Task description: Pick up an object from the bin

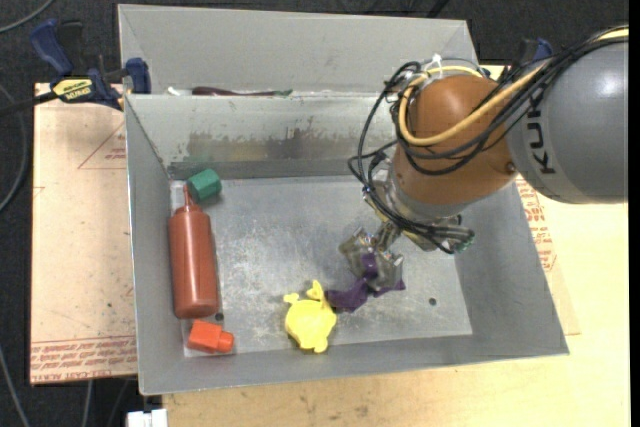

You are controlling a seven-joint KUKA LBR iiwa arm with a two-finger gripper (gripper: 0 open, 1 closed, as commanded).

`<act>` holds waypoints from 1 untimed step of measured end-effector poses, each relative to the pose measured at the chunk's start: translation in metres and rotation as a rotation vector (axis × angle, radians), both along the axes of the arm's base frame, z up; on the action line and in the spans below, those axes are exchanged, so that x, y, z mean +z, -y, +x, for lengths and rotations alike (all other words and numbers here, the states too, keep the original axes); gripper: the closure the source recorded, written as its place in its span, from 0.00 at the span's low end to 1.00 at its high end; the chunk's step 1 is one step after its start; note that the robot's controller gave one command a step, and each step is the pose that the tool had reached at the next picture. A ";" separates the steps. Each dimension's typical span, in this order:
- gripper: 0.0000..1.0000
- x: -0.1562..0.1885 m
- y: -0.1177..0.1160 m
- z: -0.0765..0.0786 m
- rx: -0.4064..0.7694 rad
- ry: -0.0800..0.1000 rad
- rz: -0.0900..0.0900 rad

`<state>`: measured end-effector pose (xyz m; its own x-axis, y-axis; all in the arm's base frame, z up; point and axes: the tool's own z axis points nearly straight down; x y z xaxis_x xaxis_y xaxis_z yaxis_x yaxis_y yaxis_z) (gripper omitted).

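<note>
**A:** The arm [585,125] reaches in from three o'clock, and its rounded orange-brown wrist cover [450,140] hangs over the right half of the grey metal bin [150,215].

**B:** The fingers [358,246] are low over the floor, a little toward three o'clock from the bin's middle. They are closed on the upper end of a small purple floppy piece [352,295].

**A:** Is it clear of the floor?

**B:** Only that top end is up between the fingers. The rest trails away toward seven o'clock and seems to lie on the metal.

**A:** Its tail touches a yellow duck-shaped soft toy [308,320], which sits at six o'clock near the front wall.

**B:** Well apart, along the nine o'clock wall, a tall reddish-brown plastic bottle [193,260] lies on its side. A small green block [205,183] sits at its neck, at ten o'clock.

**A:** A small orange-red block [210,338] sits in the seven o'clock corner, just beside the bottle's base.
</note>
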<state>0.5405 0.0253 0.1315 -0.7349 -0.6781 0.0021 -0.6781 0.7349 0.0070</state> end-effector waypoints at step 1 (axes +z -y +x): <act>1.00 0.021 0.011 0.002 0.001 0.023 0.001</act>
